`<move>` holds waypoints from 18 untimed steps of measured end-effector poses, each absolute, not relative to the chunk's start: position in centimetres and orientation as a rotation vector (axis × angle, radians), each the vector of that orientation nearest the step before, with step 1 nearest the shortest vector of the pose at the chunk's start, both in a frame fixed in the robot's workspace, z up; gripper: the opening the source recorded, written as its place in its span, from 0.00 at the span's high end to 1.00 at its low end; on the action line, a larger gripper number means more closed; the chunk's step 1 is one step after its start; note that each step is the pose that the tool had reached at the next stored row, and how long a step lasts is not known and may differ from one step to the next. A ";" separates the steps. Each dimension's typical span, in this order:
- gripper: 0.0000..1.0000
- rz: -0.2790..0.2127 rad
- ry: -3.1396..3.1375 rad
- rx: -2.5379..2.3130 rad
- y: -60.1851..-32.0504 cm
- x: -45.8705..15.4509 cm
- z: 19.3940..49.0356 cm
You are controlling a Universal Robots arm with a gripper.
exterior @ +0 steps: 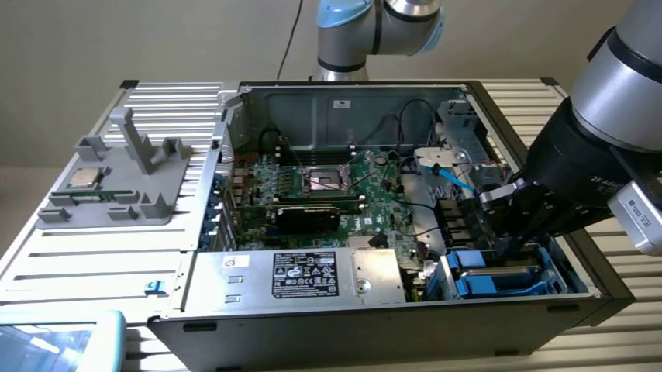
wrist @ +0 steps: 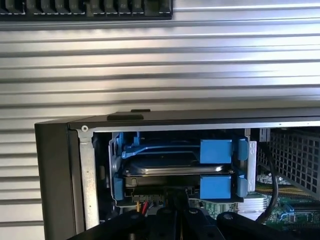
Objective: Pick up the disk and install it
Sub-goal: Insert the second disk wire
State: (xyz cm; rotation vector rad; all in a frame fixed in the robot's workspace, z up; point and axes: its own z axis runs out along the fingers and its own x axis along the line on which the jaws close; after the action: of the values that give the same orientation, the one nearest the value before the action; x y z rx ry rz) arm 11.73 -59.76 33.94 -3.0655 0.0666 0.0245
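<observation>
The disk [wrist: 172, 168], silver-grey in a bright blue plastic frame, stands on edge inside the drive bay at the corner of the open computer case [wrist: 55, 170]. In the exterior view the disk [exterior: 497, 277] sits low in the case at the exterior view's right, near the front wall. My gripper [exterior: 506, 246] reaches down into the case just above and beside it. In the wrist view the gripper [wrist: 177, 207] is shut, its dark fingers pressed together with nothing between them. Their tips stand right at the disk's near edge; whether they touch it I cannot tell.
A large silver box with a black label [exterior: 310, 275] lies along the case front. The motherboard [exterior: 331, 186] and loose cables [exterior: 455, 180] take up the middle. A grey fixture [exterior: 114, 190] carrying a small square chip [exterior: 87, 178] stands on the ribbed table [exterior: 93, 256].
</observation>
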 end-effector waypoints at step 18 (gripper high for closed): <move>0.89 0.030 0.067 -3.065 -59.8 13.5 35.3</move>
State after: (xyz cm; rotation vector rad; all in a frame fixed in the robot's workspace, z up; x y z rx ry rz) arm 13.54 -59.77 35.33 -3.0648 0.0669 0.0298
